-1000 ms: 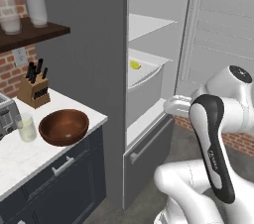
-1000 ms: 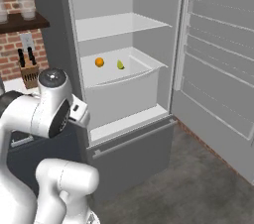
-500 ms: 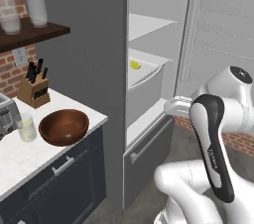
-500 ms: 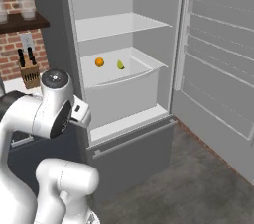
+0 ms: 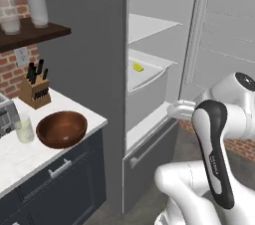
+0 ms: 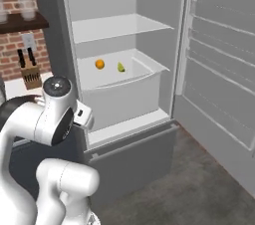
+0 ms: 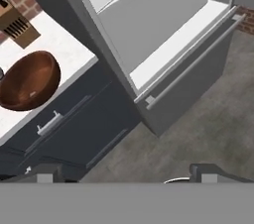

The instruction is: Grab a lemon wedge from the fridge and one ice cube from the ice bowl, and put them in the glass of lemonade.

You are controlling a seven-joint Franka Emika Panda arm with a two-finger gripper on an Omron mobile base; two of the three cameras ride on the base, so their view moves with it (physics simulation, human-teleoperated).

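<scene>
The fridge (image 6: 149,5) stands open, its door (image 6: 219,74) swung out to the right. A tiny pale-yellow lemon wedge (image 6: 121,67) lies in the white drawer (image 6: 124,97), right of a round orange fruit (image 6: 100,63); the lemon wedge (image 5: 138,67) also shows from the left. On the counter sit the wooden ice bowl (image 5: 62,128) and, left of it, the glass of lemonade (image 5: 24,130). I cannot make out an ice cube in the bowl (image 7: 27,80). My gripper (image 7: 125,174) hangs open and empty, low in front of the fridge's bottom drawer (image 7: 188,82), looking down at the floor.
A knife block (image 5: 35,90) and a toaster (image 5: 5,115) stand at the back of the white counter (image 5: 30,157). A wall shelf (image 5: 30,32) carries tall frosted glasses. Dark cabinets (image 7: 84,124) sit below the counter. Grey floor (image 6: 199,184) spreads before the fridge.
The hand has sunk very slightly in front of the fridge. The jaws stay open and the base has moved a little.
</scene>
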